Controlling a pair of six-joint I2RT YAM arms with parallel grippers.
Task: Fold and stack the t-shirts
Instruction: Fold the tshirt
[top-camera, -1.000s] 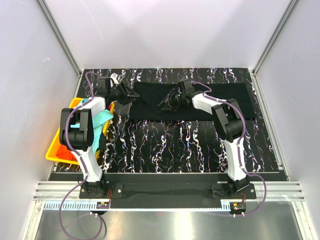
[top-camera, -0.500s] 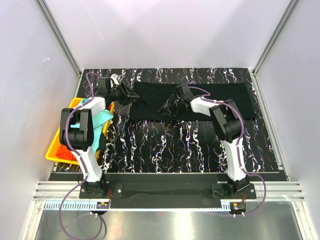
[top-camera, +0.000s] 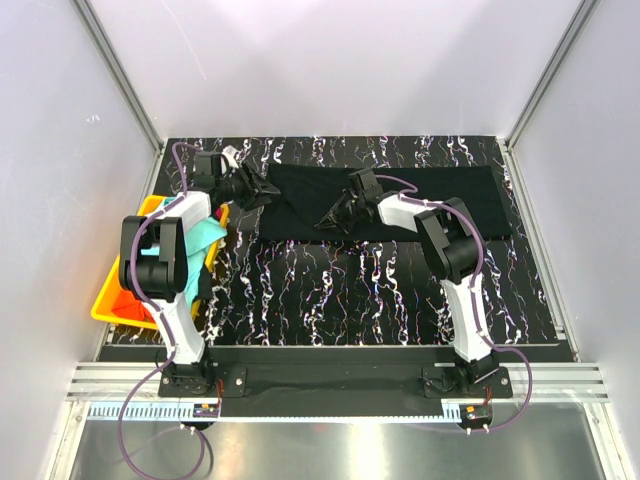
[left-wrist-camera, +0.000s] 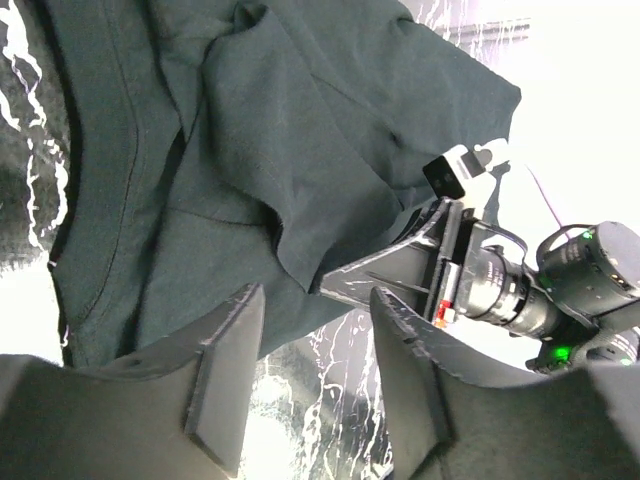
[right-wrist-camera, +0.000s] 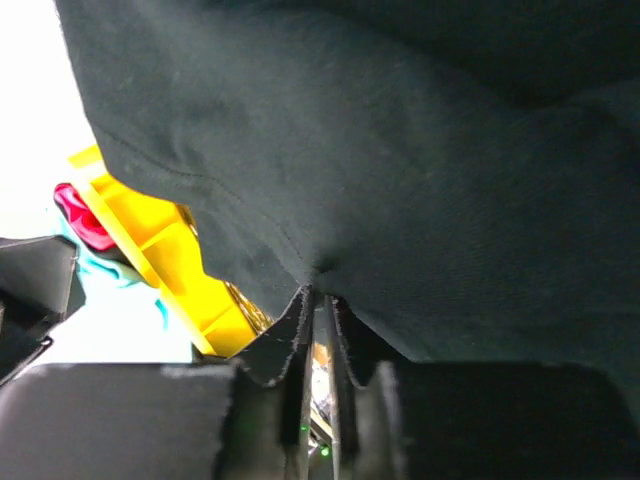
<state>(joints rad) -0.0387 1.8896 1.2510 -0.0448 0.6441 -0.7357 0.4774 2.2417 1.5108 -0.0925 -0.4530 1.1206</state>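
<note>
Black t-shirt (top-camera: 440, 200) lies spread across the far side of the table (top-camera: 330, 290), apparently laid out for folding; right gripper (right-wrist-camera: 318, 298) is pinched tight on a tuck of its near edge, likely to lift that edge over; left gripper (left-wrist-camera: 318, 300) hovers at the shirt's left end, fingers wide apart, holding nothing, probably lining up a matching grab; turquoise shirt (top-camera: 197, 236) sits in the yellow bin (top-camera: 112, 302).

Seen from above, the yellow bin (top-camera: 108, 305) at the left edge of the table is half covered by the left arm (top-camera: 160, 265), and we see only a patch of the turquoise t-shirt (top-camera: 205, 236) in it. In the right wrist view, the black t-shirt (right-wrist-camera: 400, 170) runs off the top and right edges, and a red cloth (right-wrist-camera: 82, 214) is a sliver at the left. The upper right of the left wrist view is washed out white.
</note>
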